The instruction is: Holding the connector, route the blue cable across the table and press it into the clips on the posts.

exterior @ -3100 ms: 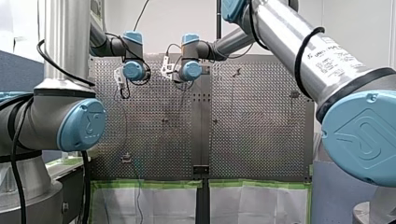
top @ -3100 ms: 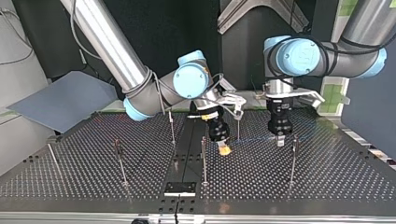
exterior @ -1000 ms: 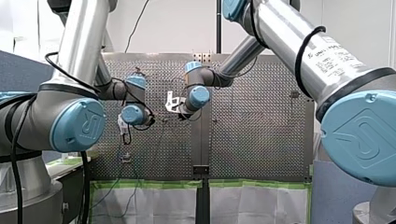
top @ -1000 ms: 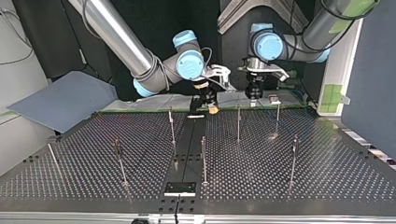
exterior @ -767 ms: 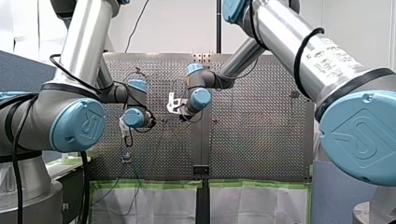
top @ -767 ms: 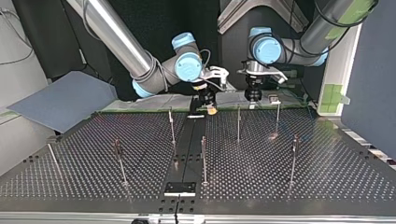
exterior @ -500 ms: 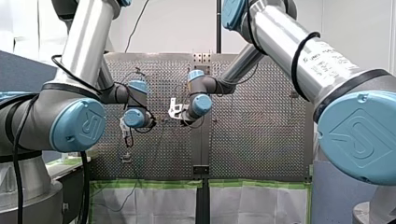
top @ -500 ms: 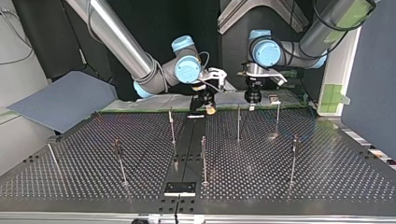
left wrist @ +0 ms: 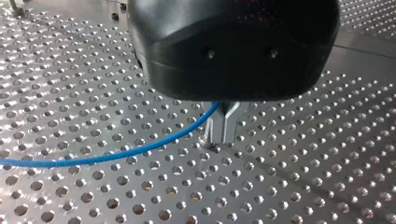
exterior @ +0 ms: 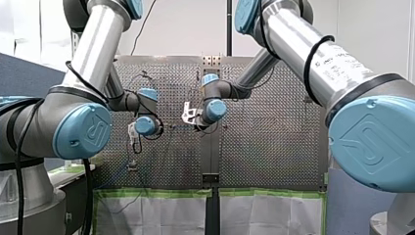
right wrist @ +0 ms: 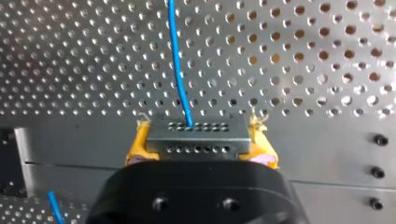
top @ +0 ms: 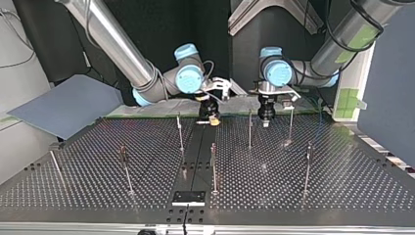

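In the right wrist view my right gripper [right wrist: 198,145] is shut on a grey metal connector [right wrist: 196,136], gripped from both sides by its yellow pads [right wrist: 136,144]. The blue cable [right wrist: 177,60] leaves the connector and runs ahead over the perforated table. In the left wrist view my left gripper [left wrist: 223,128] is shut on the blue cable [left wrist: 116,156], low over the holes; the cable trails off to one side. In the top view my right gripper [top: 211,119] and my left gripper [top: 265,119] hang side by side at the table's far edge.
Several thin upright posts stand on the table, the nearest to the grippers being one post [top: 249,129], another post [top: 180,132] and a third post [top: 290,125]. A black plate [top: 188,197] lies at the near middle seam. A grey board [top: 63,105] leans at the top view's left.
Both grippers have left the table's middle for the top view's far edge. Over the last second both sank a little, and my right gripper drifted slightly to that view's left.
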Action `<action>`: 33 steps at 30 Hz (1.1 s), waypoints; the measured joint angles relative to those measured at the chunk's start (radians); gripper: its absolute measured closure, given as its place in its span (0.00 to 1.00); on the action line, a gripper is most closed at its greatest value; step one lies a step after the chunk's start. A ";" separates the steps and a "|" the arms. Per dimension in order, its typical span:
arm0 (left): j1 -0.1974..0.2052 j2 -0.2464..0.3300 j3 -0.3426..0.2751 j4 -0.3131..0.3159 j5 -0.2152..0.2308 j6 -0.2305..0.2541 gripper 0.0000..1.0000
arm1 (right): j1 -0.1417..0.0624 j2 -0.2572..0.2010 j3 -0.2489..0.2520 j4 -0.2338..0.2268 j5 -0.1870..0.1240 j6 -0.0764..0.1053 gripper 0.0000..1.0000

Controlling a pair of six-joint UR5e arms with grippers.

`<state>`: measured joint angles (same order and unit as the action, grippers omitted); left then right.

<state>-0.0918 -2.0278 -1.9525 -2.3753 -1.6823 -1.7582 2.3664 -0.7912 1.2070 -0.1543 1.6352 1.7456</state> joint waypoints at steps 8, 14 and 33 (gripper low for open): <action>0.008 -0.001 0.045 -0.024 0.025 0.000 1.00 | -0.027 -0.001 -0.012 -0.010 -0.026 0.000 1.00; 0.015 -0.001 0.058 -0.032 0.029 0.001 1.00 | -0.039 -0.001 -0.027 -0.009 -0.032 -0.001 1.00; 0.020 0.003 0.055 -0.155 -0.010 0.042 0.00 | -0.043 -0.001 -0.029 0.001 -0.040 -0.001 1.00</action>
<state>-0.0721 -2.0250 -1.8972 -2.5304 -1.6922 -1.7166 2.3233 -0.7919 1.1775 -0.1528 1.5955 1.7447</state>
